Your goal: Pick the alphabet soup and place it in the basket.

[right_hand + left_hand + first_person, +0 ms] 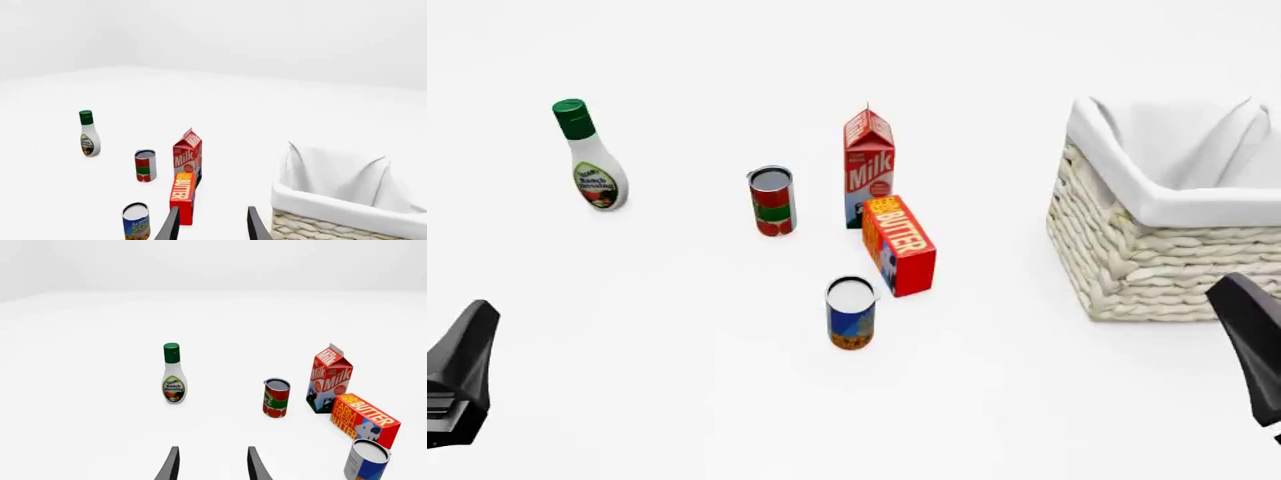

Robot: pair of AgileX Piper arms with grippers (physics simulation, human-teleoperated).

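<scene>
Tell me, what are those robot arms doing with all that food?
Nothing is being held yet. Both arms wait at the near edge, the left tool and right tool open. The alphabet soup stands upright on the table, beside the butter box and a milk carton. The basket sits off to the right, with no can in it that shows.

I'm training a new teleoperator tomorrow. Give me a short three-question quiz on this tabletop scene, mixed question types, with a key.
1. True or false: the alphabet soup already sits inside the basket.
2. Multiple choice: in the front view, which item stands nearest the alphabet soup? A) ranch dressing bottle B) butter box C) milk carton
3. Fill in: the left pincer is ____ and holds nothing.

Key: 1 false, it stands on the table; 2 B; 3 open.
</scene>
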